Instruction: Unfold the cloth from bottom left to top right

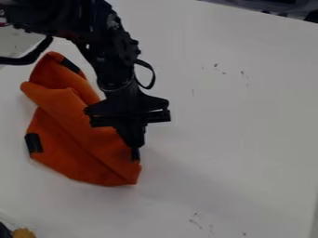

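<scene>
Orange cloth: on the white table, partly beneath the arm and gripper. Crumpled and folded over, longer than wide, running from a narrow upper end to a blunt corner at lower right.
Folds: raised lobe at the cloth's upper end, curling over; a long crease slants down through the cloth toward its lower right corner.
Upper black patch: on the cloth's upper lobe, along the right side.
Lower black patch: at the cloth's left edge, below the middle.
Black arm: comes in above the cloth from the upper left, crossing over its upper right side.
Gripper: pointing down at the cloth's right edge, a little above the lower right corner. Can't tell if the pincer is apart, together or clamped on fabric.
Black cable loop: at the arm's side, to the upper right of the cloth.
Shadow: soft, on the table to the lower right of the cloth.
Dark marks: small scuffs on the table, well apart from the cloth, up and to its right; more below and to its right.
Yellow-brown item: below the cloth, to its left; partly seen, can't tell what.
</scene>
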Available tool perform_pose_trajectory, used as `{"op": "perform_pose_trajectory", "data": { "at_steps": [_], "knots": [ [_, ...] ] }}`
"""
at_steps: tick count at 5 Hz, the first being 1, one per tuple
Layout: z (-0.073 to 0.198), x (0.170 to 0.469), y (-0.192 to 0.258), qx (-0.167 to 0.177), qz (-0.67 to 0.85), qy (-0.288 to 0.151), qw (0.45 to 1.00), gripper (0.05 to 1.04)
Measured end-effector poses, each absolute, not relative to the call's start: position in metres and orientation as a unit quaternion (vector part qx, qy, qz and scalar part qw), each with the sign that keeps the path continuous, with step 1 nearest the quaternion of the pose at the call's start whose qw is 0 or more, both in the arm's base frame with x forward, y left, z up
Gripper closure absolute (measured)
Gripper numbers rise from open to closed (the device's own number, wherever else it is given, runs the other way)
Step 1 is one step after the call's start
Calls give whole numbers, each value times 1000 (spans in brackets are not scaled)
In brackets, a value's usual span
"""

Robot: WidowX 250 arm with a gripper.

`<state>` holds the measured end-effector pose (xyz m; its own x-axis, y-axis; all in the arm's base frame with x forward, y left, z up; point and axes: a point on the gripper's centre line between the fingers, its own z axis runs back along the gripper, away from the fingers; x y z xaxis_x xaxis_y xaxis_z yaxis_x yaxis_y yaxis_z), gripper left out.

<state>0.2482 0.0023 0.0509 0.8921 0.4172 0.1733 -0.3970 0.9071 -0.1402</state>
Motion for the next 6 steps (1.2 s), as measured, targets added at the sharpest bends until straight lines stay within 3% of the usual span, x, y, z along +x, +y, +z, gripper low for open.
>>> {"op": "perform_pose_trajectory", "data": {
  "at_steps": [1,2,4,6],
  "knots": [
    [55,248,-13,-38,186,-124,974,1021],
    [54,249,-21,-47,173,-137,974,1021],
    [67,261,-42,-3,81,-175,981,1021],
    [44,288,-55,-44,58,-143,987,1021]
  ]
}}
